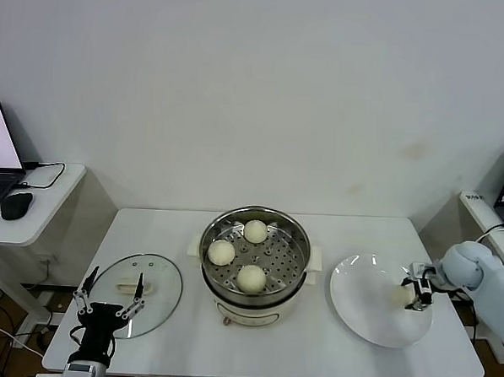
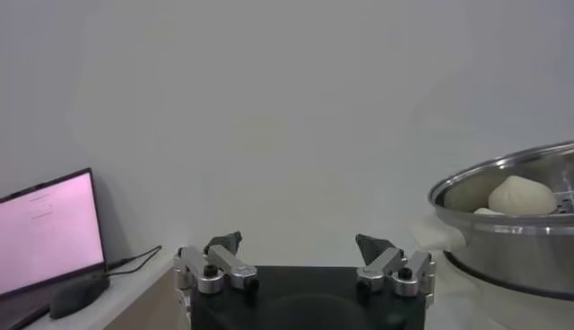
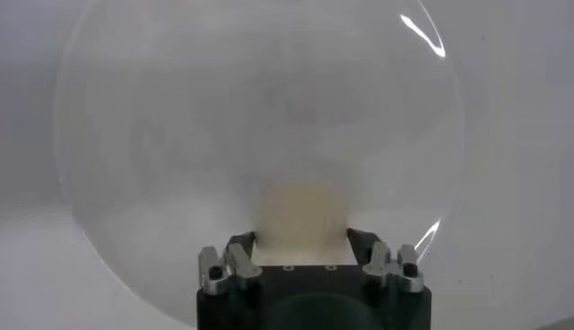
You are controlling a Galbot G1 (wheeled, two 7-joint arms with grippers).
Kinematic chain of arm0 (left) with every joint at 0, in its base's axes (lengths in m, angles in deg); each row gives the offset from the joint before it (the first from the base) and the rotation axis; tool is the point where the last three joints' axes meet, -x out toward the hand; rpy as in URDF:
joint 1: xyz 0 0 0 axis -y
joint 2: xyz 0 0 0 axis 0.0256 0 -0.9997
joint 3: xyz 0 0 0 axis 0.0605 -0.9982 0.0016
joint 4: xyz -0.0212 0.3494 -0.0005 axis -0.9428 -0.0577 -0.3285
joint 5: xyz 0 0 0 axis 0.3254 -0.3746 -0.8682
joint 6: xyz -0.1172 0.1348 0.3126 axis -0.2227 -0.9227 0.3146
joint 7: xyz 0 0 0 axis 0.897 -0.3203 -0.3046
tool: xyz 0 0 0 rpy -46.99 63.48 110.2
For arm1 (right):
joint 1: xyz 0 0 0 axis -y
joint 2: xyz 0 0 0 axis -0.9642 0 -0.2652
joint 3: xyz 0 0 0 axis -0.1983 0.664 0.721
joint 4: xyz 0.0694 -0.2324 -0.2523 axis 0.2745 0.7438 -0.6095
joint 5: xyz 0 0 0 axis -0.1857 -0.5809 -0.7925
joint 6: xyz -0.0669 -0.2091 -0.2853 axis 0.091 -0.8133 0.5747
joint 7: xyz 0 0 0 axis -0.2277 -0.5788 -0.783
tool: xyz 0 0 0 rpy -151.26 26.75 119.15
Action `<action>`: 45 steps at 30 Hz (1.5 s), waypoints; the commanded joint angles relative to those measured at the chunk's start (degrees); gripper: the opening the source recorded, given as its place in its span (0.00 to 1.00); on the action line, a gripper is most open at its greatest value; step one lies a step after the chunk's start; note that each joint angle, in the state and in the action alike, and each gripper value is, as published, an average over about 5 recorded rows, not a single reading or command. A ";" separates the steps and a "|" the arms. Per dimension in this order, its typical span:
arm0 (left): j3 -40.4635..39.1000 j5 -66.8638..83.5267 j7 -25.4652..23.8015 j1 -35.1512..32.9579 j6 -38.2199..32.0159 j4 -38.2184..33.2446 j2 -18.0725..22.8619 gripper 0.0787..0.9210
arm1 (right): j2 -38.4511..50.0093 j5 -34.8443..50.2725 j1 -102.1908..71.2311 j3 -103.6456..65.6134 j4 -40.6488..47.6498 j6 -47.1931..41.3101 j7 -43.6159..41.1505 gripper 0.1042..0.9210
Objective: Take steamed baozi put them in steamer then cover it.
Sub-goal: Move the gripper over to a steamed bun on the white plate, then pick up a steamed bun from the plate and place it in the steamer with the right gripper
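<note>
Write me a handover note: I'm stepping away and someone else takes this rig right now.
Right gripper: at the white plate on the right, jaws around the last bun; whether the grip is firm yet cannot be told.
Left gripper: open, empty, over the near edge of the lid.
Steamer: mid-table, uncovered, three buns inside.
Lid: flat on the table, left of the steamer.
Done: three of four buns loaded.
Left: carry the fourth bun to the steamer, then put the lid on.
</note>
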 commanded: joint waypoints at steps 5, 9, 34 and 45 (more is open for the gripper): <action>-0.11 -0.06 0.03 -0.04 -0.03 -0.39 0.02 0.88 | 2.79 2.93 5.14 3.89 -3.72 -1.20 -1.65 0.55; -0.10 -0.01 0.03 0.16 -0.01 -0.46 -0.09 0.88 | 5.54 8.14 12.94 9.83 -8.09 -2.91 -2.02 0.54; -0.15 0.76 0.01 1.91 0.15 -0.33 -0.70 0.88 | -10.68 43.71 60.26 46.80 -23.94 -22.22 8.95 0.54; 0.16 1.13 0.19 1.76 -0.09 0.84 -0.02 0.88 | -19.56 44.31 51.91 47.46 -20.58 -26.34 13.41 0.54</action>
